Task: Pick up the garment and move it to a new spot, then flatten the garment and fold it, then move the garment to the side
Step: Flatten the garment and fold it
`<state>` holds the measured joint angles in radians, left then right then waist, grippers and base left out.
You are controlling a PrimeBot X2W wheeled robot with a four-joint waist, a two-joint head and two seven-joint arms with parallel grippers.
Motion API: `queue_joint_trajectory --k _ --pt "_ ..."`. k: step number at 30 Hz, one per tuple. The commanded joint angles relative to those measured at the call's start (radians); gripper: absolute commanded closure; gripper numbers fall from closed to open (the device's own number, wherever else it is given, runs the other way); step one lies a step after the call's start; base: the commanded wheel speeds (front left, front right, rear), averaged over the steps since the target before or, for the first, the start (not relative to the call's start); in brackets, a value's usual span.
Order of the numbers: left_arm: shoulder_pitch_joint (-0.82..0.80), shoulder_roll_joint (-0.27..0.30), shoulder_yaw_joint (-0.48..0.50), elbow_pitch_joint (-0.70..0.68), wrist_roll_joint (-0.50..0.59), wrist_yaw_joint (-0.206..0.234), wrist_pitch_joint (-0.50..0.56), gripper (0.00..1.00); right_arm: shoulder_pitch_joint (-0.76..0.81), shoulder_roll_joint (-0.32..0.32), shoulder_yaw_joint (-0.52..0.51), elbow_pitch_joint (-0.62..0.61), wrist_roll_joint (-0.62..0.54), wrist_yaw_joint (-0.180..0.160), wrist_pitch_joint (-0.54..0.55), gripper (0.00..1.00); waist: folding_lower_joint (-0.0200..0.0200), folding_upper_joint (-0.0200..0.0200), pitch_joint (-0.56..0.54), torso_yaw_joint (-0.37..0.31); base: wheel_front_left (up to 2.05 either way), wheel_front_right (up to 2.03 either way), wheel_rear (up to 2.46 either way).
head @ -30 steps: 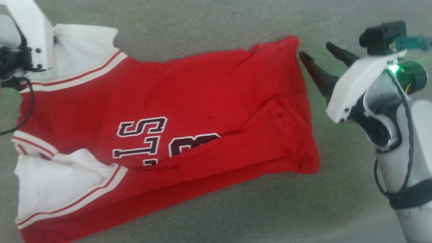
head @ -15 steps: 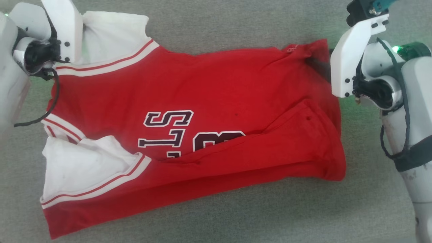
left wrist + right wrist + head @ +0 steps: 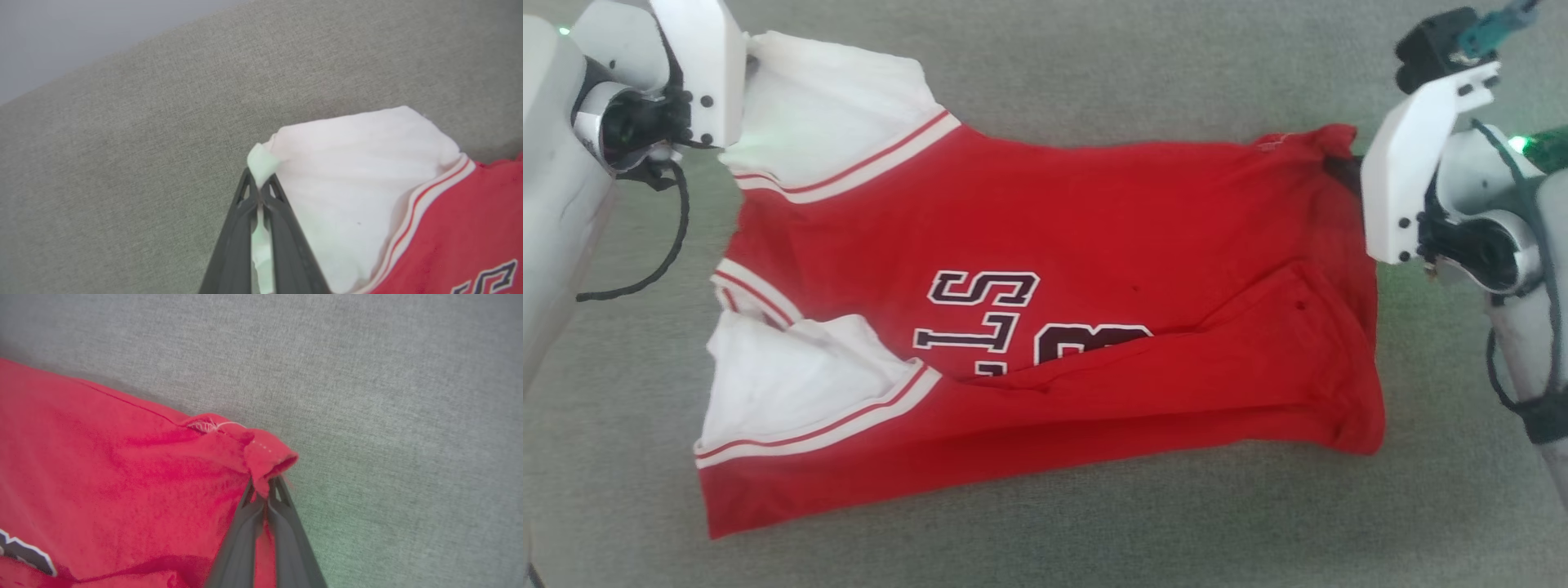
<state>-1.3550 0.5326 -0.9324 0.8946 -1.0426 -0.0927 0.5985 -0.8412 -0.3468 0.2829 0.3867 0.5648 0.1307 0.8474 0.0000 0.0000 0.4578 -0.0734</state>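
Pinching the garment point(image 3: 1054, 327) at both far corners, we are holding its long axis between left jaws on sleeve point(image 3: 351, 171) and right jaws on hem point(image 3: 269, 457).

A fold of the garment point(image 3: 1094, 245) covers the lower part of its black lettering point(image 3: 980, 314), centre of the head view. The left forearm point(image 3: 556, 204) is cut by the left edge, the right forearm point(image 3: 1535, 351) by the right edge.
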Motion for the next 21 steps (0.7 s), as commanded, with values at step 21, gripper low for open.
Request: queue_joint_trajectory --k 21 --pt "0.344 0.332 -0.058 -0.879 -0.012 0.354 0.178 1.00 0.425 -0.126 -0.187 -0.477 0.039 0.000 0.202 1.00 0.0000 0.0000 -0.141 0.134 0.00 0.00 0.00"
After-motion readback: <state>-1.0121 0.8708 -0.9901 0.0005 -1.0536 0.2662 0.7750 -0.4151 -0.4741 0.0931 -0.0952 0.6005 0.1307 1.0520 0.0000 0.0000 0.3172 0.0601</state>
